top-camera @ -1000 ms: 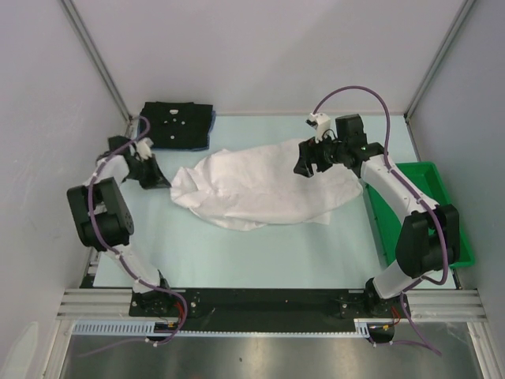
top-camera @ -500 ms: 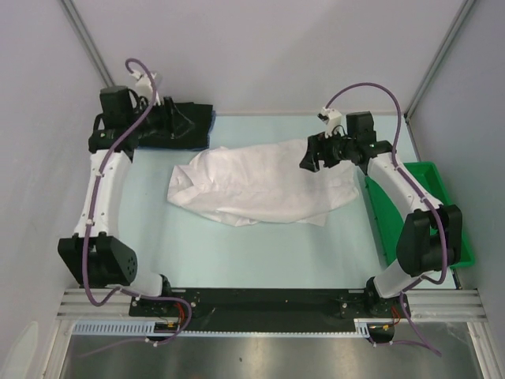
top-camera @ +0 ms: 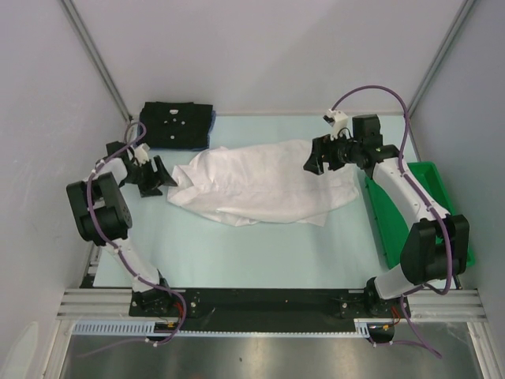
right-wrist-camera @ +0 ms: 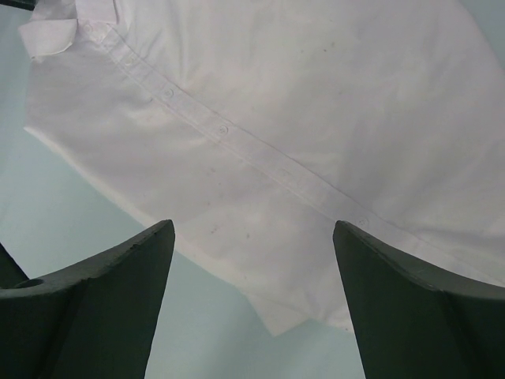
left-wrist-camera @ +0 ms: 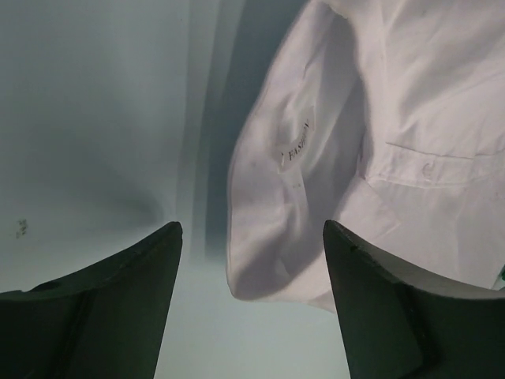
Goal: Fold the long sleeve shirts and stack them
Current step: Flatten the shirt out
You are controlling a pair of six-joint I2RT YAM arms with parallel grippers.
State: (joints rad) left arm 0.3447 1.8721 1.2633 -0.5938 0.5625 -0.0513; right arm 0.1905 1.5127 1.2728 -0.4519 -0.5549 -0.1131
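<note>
Change: left pincer was clamped at the left edge of the white shirt a second ago. It swung toward the upper left of the top view and is now back beside that edge with its jaws parted. The cloth reaches further along its upper edge than before.
Meaning: probably a tug and release to spread the shirt. It lies loose and creased, so the folding itself looks to be still ahead.
Left pincer state: fingers wide apart, gripping nothing; bare tabletop and the shirt's rounded edge show between them.
Right pincer state: spread wide, holding nothing, hovering over the button placket at the shirt's upper right.
White shirt place: centre of the tabletop, between the two pincers.
Other shirts: black shirt folded at upper left, lying on the blue shirt, which shows only as a sliver at its right edge.
Writing: small sewn label near the shirt's edge, with slanted print that reads "FASHION". The white marks on the black shirt are too small to make out.
Green tray: right side, apart from the shirts.
</note>
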